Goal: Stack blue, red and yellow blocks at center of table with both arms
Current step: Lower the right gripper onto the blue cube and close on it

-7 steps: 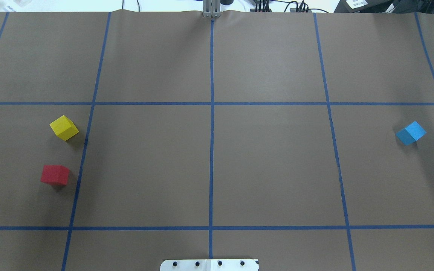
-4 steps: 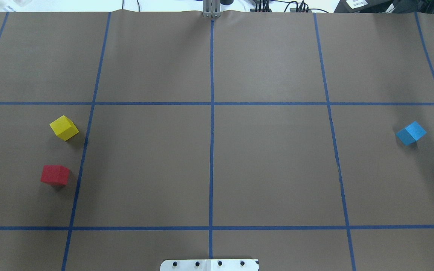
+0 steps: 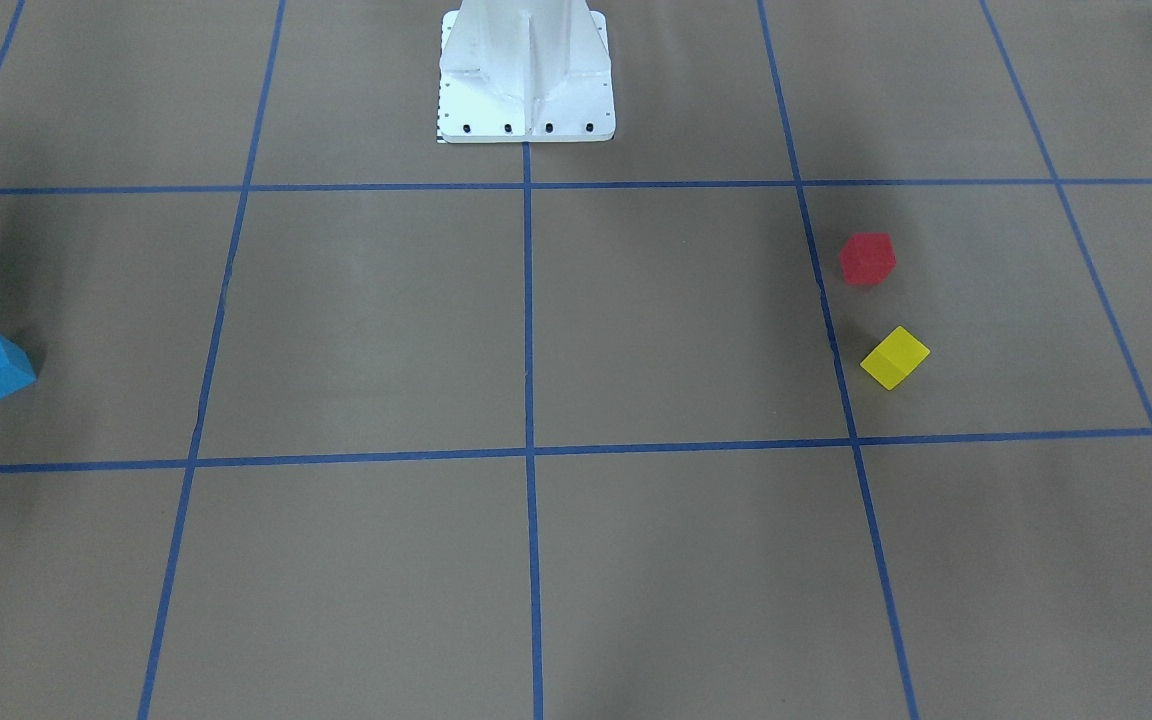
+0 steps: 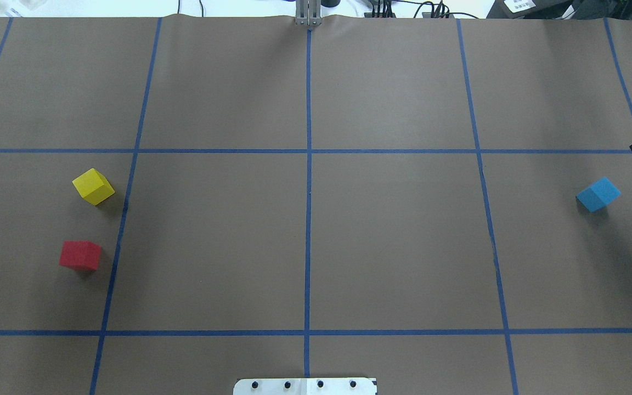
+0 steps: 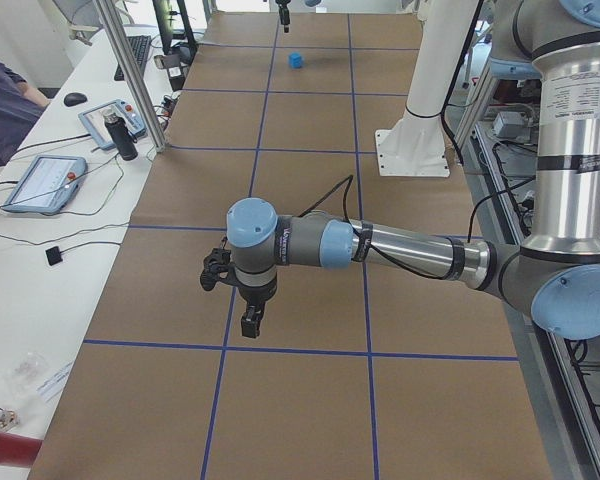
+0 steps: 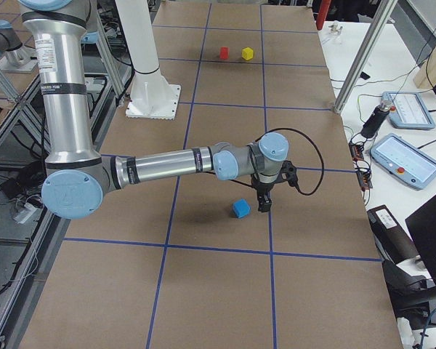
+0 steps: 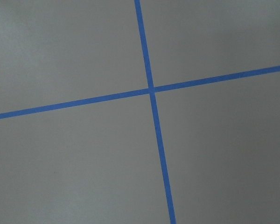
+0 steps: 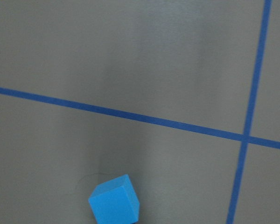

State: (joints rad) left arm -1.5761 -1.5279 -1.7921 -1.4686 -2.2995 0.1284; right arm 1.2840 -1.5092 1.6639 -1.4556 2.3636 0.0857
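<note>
**Three blocks apart on the paper, none stacked**

Flat on the brown paper (image 4: 212, 247), far out to the right of the white base (image 4: 305, 385) and some way forward of it: the blue block (image 4: 598, 193), turned cornerwise to the blue tape lines (image 4: 308, 192). Far out on the base's left side, near each other but not touching: the red block (image 4: 80, 255) and the yellow block (image 4: 93, 186). Red is the closer to the base. Yellow is farther forward, about level with the blue one and also turned cornerwise.

Close beside the blue block, on the side away from the base and clear of it: the right gripper (image 6: 264, 200), pointing down at the end of the right arm (image 6: 167, 163). Only one dark tip at the right edge of the overhead view, so the gap at its tips impossible to judge. No hold on the block. In the right wrist view, just the block low in frame and a tape crossing.

Well out to the base's left, above the paper and over a tape line: the left gripper (image 5: 250, 322), pointing down from the left arm (image 5: 410, 250). Seen only from the table's end, so its opening impossible to judge. In the left wrist view, a tape crossing on bare paper.

Across the table from the base: a white desk (image 5: 40, 260) with tablets (image 5: 40, 180) and cables.
</note>
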